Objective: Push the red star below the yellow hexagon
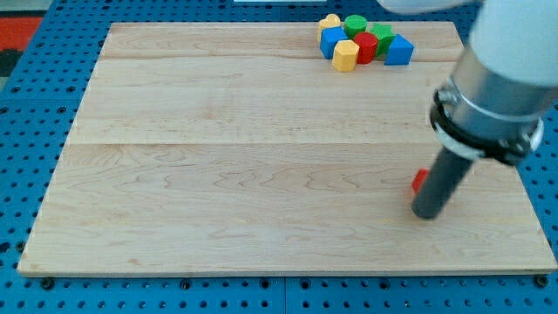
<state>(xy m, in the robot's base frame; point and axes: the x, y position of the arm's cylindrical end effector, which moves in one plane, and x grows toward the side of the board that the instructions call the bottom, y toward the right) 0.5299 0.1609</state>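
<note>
The red star (419,180) lies near the board's right side, toward the view's bottom; only a small red edge shows left of my rod, which hides most of it. My tip (426,213) rests on the board right against it, on its lower right. The yellow hexagon (345,56) sits at the view's top, at the lower left of a tight cluster of blocks, far above the red star.
The cluster at the top holds a yellow heart-like block (330,21), a green cylinder (355,24), a blue block (332,40), a red block (365,46), a green block (382,36) and a blue block (398,51). The wooden board (218,174) sits on blue pegboard.
</note>
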